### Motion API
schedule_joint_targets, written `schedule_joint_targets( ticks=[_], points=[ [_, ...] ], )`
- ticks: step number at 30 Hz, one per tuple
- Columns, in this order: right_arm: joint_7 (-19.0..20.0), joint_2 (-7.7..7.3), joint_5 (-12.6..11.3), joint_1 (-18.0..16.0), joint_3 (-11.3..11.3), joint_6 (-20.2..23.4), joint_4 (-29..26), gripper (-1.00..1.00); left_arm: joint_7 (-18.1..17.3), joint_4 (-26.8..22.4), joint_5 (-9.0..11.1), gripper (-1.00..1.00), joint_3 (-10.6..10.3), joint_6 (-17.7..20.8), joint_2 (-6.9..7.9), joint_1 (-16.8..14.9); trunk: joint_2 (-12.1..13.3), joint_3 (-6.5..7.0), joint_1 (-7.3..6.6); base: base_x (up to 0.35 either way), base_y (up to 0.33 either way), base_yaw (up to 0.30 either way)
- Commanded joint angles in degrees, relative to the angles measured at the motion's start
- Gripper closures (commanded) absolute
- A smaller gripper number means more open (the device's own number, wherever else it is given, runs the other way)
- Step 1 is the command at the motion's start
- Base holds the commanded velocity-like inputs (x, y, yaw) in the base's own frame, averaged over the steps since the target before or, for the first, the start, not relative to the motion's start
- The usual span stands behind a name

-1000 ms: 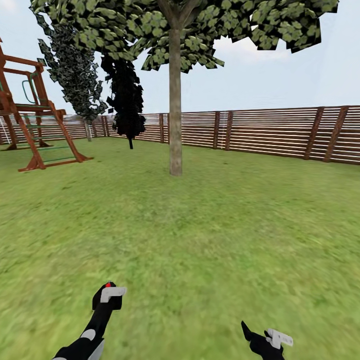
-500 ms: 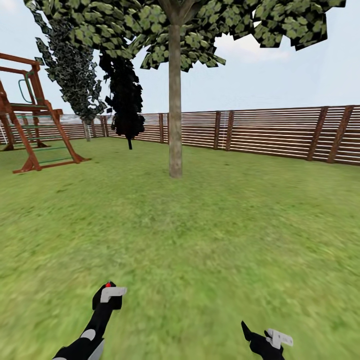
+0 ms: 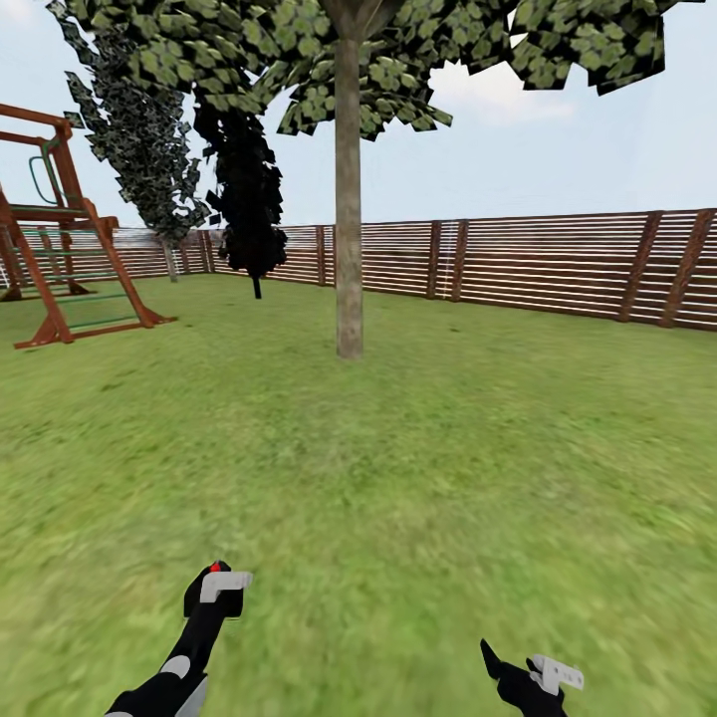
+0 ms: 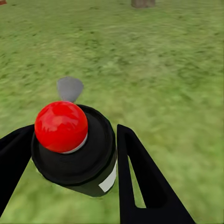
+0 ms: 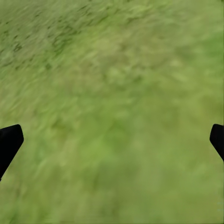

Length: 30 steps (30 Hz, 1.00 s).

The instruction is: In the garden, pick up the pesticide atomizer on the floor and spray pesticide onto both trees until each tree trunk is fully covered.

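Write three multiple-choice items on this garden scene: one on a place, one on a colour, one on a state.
1. Where does the playset stand relative to the trunk, in the head view?
A. to its left
B. to its right
C. right behind it

2. What colour is the atomizer's top knob?
A. blue
B. red
C. yellow

3. How is the right gripper?
A. shut on the atomizer
B. shut on nothing
C. open over grass

Answers:
1 A: the playset stands at the left edge, the trunk near the middle.
2 B: the atomizer, held between the left gripper's fingers, has a red knob.
3 C: the right gripper has its fingertips spread wide, only grass between them.
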Motion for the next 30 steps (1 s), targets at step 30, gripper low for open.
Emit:
schedule_joint_targets(
  ticks=[30],
  points=[
    [0.00, 0.00, 0.00, 0.00, 0.00, 0.00, 0.00, -1.00, 0.01, -0.01, -0.04, 1.00, -0.03, 0.00, 0.00, 0.00, 0.00, 0.00, 0.00, 0.329, 0.000, 0.015]
  ],
)
